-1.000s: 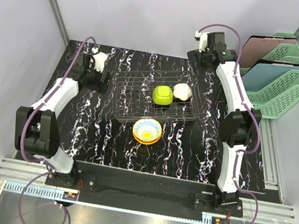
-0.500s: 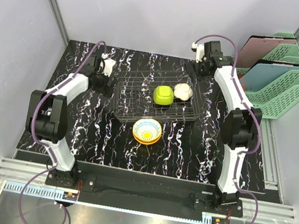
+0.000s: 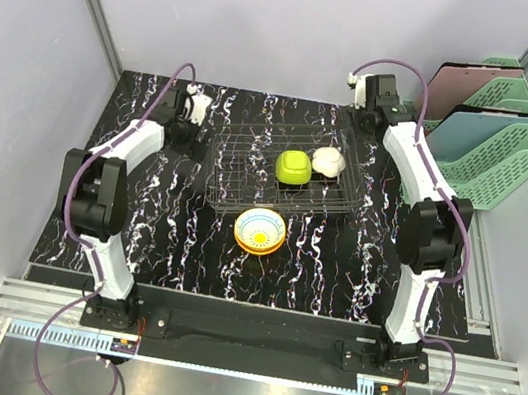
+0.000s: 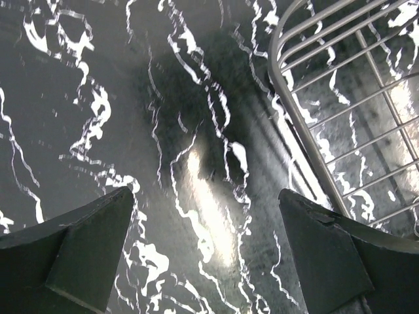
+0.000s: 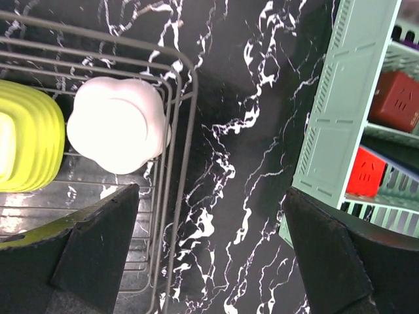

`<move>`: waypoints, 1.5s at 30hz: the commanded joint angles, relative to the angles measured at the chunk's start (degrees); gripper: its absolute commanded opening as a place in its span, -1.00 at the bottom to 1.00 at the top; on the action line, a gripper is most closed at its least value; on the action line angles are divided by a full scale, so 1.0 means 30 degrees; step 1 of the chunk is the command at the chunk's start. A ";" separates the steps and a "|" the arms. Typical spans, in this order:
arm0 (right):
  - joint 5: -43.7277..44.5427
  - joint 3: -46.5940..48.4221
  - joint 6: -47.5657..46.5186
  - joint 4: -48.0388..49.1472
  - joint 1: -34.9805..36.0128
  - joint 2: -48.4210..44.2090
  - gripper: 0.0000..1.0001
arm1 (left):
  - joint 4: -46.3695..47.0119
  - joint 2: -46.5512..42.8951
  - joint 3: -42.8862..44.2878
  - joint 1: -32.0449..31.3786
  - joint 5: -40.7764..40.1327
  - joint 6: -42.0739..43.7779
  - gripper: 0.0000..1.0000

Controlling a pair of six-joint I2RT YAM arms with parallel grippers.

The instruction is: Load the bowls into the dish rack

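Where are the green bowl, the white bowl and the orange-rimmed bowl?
green bowl (image 3: 292,168), top view, middle of its ribbed side
white bowl (image 5: 118,124), right wrist view, its middle
orange-rimmed bowl (image 3: 260,229), top view, its patterned inside

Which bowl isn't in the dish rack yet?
The orange-rimmed bowl, upright on the table in front of the dish rack; the lime green bowl and white bowl sit inside it.

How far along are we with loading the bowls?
Two in: the lime green bowl and white bowl sit in the dish rack. Nothing in hand: left gripper and right gripper are open, empty. Left: the orange-rimmed bowl on the table before the rack.
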 commanded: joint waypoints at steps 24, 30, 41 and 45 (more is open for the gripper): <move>0.4326 -0.3837 -0.0764 0.2856 -0.1053 -0.1445 0.99 | 0.0335 0.2186 0.3799 -0.0942 -0.0153 -0.0560 0.98; 0.3711 -0.4041 -0.0734 0.2856 -0.1053 -0.1063 0.99 | 0.0247 0.2478 0.4093 -0.1000 -0.0153 -0.0501 0.98; 0.2246 -0.5330 -0.0500 0.2798 -0.1024 -0.0536 0.99 | -0.0193 0.4060 0.5908 -0.1323 -0.0534 -0.0471 0.98; 0.1253 -0.5683 -0.0470 0.2827 -0.1024 -0.0506 0.99 | -0.0281 0.4120 0.6348 -0.1439 -0.0505 -0.0560 0.98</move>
